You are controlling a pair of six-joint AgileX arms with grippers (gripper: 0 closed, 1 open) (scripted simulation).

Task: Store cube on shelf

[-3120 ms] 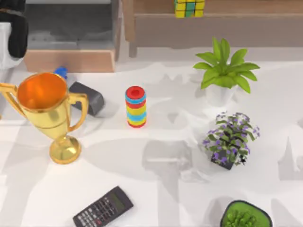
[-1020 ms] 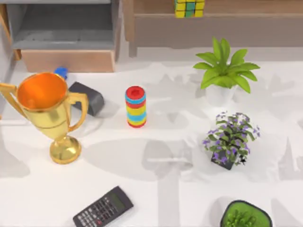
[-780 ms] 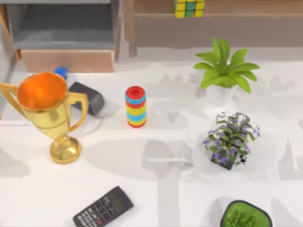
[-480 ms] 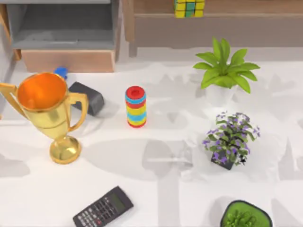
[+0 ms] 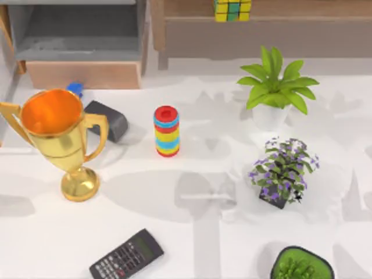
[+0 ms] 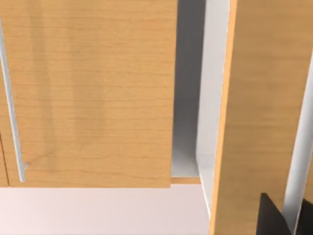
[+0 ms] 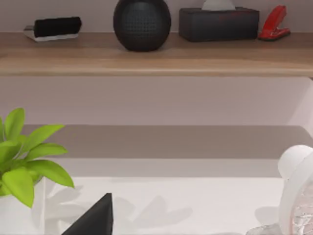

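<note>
Up on the shelf (image 5: 279, 8) sits the cube (image 5: 232, 9), well away from both my grippers, whose finger state I cannot tell, so I judge storing done, though my left gripper is still at the cabinet door's handle.

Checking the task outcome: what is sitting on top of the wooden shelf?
The cube sits on the shelf at the top view's upper edge; its upper part is cut off by the frame.
</note>
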